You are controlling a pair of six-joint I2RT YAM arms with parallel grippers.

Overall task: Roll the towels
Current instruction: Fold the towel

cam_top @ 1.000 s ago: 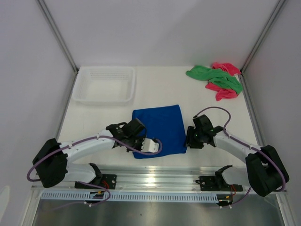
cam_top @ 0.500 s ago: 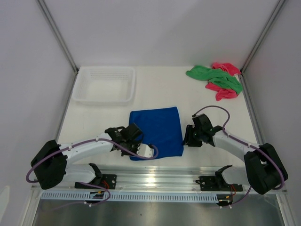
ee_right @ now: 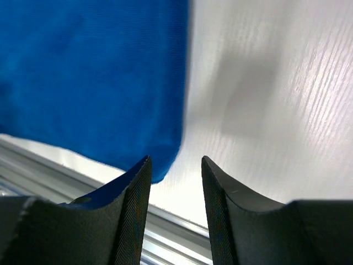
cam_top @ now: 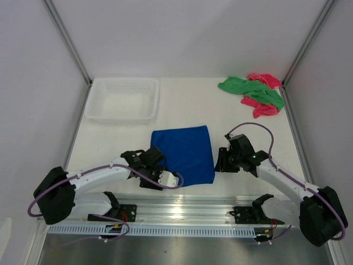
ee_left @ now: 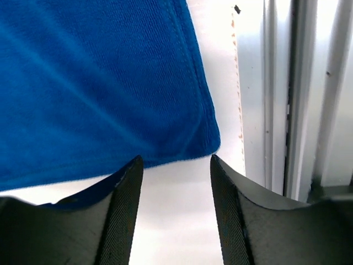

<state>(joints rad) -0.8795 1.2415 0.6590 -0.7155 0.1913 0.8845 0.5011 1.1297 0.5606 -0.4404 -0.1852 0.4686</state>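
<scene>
The blue towel point(cam_top: 183, 153) lies spread flat in the middle of the table. My left gripper point(cam_top: 167, 178) sits at its near left corner, open, with only bare table between the fingers; in the left wrist view the left gripper point(ee_left: 175, 160) is just off the blue towel's hem point(ee_left: 110, 83). My right gripper point(cam_top: 220, 163) is open beside the towel's near right edge, and in the right wrist view the right gripper point(ee_right: 175, 160) holds nothing, the blue towel's corner point(ee_right: 99, 83) next to its left finger. The green towel point(cam_top: 251, 90) and pink towel point(cam_top: 263, 108) lie crumpled together at the far right.
A white plastic basket point(cam_top: 122, 99) stands at the far left. A metal rail point(cam_top: 187, 210) runs along the near table edge, close behind both grippers. Frame posts rise at the back corners.
My left gripper was shut at the blue towel's near left corner and has now opened and let it go. The towel slid slightly left and lies flat. The right arm shifted slightly.
</scene>
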